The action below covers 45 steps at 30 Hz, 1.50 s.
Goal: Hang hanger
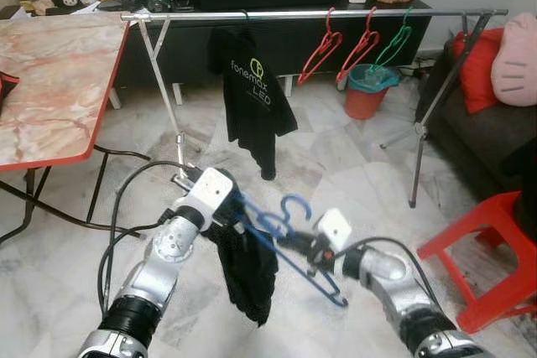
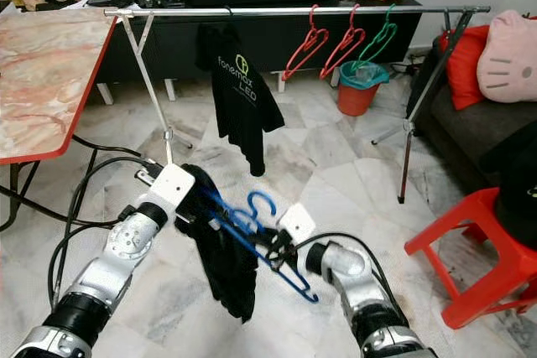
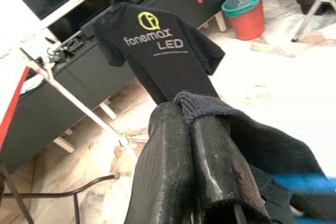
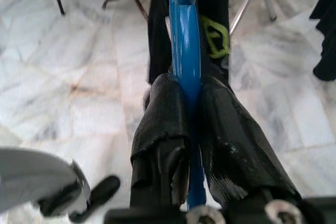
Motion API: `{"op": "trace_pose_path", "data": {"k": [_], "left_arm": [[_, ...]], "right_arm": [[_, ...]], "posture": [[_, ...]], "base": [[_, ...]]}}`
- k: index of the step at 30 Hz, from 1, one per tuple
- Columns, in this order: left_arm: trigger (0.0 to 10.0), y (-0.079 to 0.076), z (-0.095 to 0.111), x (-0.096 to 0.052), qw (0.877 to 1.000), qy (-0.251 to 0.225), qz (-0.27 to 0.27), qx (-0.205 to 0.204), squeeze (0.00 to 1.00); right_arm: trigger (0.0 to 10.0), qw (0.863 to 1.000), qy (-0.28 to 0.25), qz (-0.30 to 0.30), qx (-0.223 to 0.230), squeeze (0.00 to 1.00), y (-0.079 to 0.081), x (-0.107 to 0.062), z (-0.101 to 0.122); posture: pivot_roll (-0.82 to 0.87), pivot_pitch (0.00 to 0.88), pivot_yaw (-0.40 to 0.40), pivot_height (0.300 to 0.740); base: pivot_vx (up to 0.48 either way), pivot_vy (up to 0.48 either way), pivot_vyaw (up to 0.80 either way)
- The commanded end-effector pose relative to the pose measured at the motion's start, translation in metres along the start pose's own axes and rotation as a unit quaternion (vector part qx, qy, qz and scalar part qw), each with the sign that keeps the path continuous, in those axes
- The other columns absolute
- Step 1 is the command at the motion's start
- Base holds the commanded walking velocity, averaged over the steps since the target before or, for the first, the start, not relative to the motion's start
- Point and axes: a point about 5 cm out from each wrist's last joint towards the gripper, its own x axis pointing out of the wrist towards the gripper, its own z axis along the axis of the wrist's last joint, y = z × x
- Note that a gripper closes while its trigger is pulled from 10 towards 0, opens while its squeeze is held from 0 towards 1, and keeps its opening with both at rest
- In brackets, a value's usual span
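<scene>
A blue hanger is held low over the floor between my two arms, its hook pointing up. My right gripper is shut on the hanger's blue bar. A black garment droops from the hanger's left end. My left gripper is shut on that cloth, which bunches over the fingertips. Across the back runs the silver clothes rail. It carries a black printed T-shirt, two red hangers and a green hanger.
A marble-topped table with a red edge stands at the left, with dark metal legs under it. A red stool and a dark sofa with cushions are at the right. An orange bucket sits behind the rail.
</scene>
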Motion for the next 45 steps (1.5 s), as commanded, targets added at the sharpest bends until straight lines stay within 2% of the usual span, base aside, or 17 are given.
{"op": "trace_pose_path", "data": {"k": [1,11,17,18,19,21,22,23,25,26,31,33,34,37,40,44,45], "left_arm": [[0.0,0.011,0.005,0.005,0.999,0.0,0.033,0.012,0.0],[0.0,0.021,-0.027,0.0,0.989,0.104,0.094,0.041,0.0],[0.7,0.031,-0.066,-0.018,0.966,0.22,0.135,0.029,0.0],[2.2,0.031,-0.072,-0.021,0.962,0.236,0.135,0.023,0.0],[5.7,0.029,-0.079,-0.026,0.957,0.257,0.136,0.01,0.0],[5.7,0.029,-0.083,-0.028,0.954,0.268,0.137,0.001,0.0],[10.0,0.029,-0.087,-0.033,0.953,0.267,0.143,-0.031,0.0],[10.0,0.029,-0.088,-0.035,0.954,0.26,0.142,-0.054,0.0],[10.0,0.023,-0.089,-0.039,0.958,0.24,0.118,-0.105,0.0],[10.0,0.021,-0.087,-0.04,0.961,0.227,0.108,-0.117,0.0],[10.0,0.013,-0.072,-0.046,0.969,0.137,0.088,-0.188,0.0],[10.0,0.013,-0.066,-0.046,0.969,0.117,0.094,-0.198,0.0],[10.0,0.014,-0.062,-0.045,0.968,0.102,0.099,-0.209,0.0],[10.0,0.014,-0.06,-0.045,0.966,0.094,0.102,-0.219,0.0],[10.0,0.016,-0.043,-0.043,0.97,0.049,0.103,-0.216,0.0],[10.0,0.021,-0.035,-0.042,0.964,0.027,0.128,-0.233,0.0],[10.0,0.021,-0.035,-0.042,0.964,0.027,0.128,-0.233,0.0]], "right_arm": [[0.0,1.0,0.012,0.014,-0.006,0.0,0.003,-0.002,-0.005],[0.0,0.998,0.011,0.061,-0.028,0.0,0.008,-0.009,-0.004],[0.0,0.995,0.005,0.084,-0.045,0.0,0.007,-0.017,0.002],[0.0,0.995,0.004,0.083,-0.047,0.0,0.006,-0.019,0.002],[0.0,0.996,0.003,0.08,-0.048,0.0,0.006,-0.02,0.003],[0.0,0.996,0.001,0.078,-0.046,0.0,0.005,-0.021,0.003],[0.0,0.997,-0.007,0.063,-0.042,0.0,0.004,-0.022,0.004],[0.0,0.998,-0.013,0.047,-0.038,0.0,0.002,-0.023,0.005],[9.6,0.999,-0.024,-0.006,-0.025,0.0,-0.004,-0.028,0.002],[10.0,0.999,-0.027,-0.038,-0.015,0.0,-0.008,-0.03,0.0],[10.0,0.959,-0.033,-0.276,0.06,0.0,-0.032,-0.044,-0.018],[10.0,0.927,-0.014,-0.369,0.068,0.0,-0.038,-0.051,-0.027],[10.0,0.893,-0.018,-0.438,0.103,0.0,-0.039,-0.057,-0.034],[10.0,0.875,-0.031,-0.467,0.125,0.0,-0.037,-0.058,-0.036],[10.0,0.865,-0.028,-0.492,0.094,0.0,-0.026,-0.051,-0.038],[10.0,0.824,-0.056,-0.545,0.144,0.0,-0.019,-0.054,-0.043],[10.0,0.824,-0.056,-0.545,0.144,0.0,-0.019,-0.054,-0.043]], "posture": [[0.04,0.0,-0.036,0.74],[0.04,0.0,-0.031,0.74],[0.04,0.0,-0.031,0.74],[0.04,0.0,-0.031,0.74],[0.04,0.0,-0.031,0.74],[0.04,0.0,-0.031,0.74],[0.03,0.0,-0.028,0.74],[0.03,0.0,-0.028,0.74],[0.03,0.0,-0.03,0.74],[0.03,0.0,-0.03,0.74],[0.02,0.0,-0.034,0.74],[0.02,0.0,-0.034,0.74],[0.03,0.0,-0.029,0.74],[0.03,0.0,-0.023,0.74],[0.03,0.0,-0.019,0.74],[0.01,0.0,0.008,0.74],[0.01,0.0,0.008,0.74]], "base": [[0.0,0.0,0.0],[0.0,0.0,0.0],[0.0,0.0,0.0],[0.0,0.0,0.0],[0.0,0.0,0.0],[0.0,0.0,0.0],[0.0,0.0,0.0],[0.0,0.0,0.0],[0.0,0.0,0.0],[0.0,0.0,0.0],[0.0,0.0,0.0],[0.0,0.0,0.0],[0.0,0.0,0.0],[0.0,0.0,0.0],[0.0,0.0,0.0],[0.0,0.0,0.0],[0.0,0.0,0.0]]}}
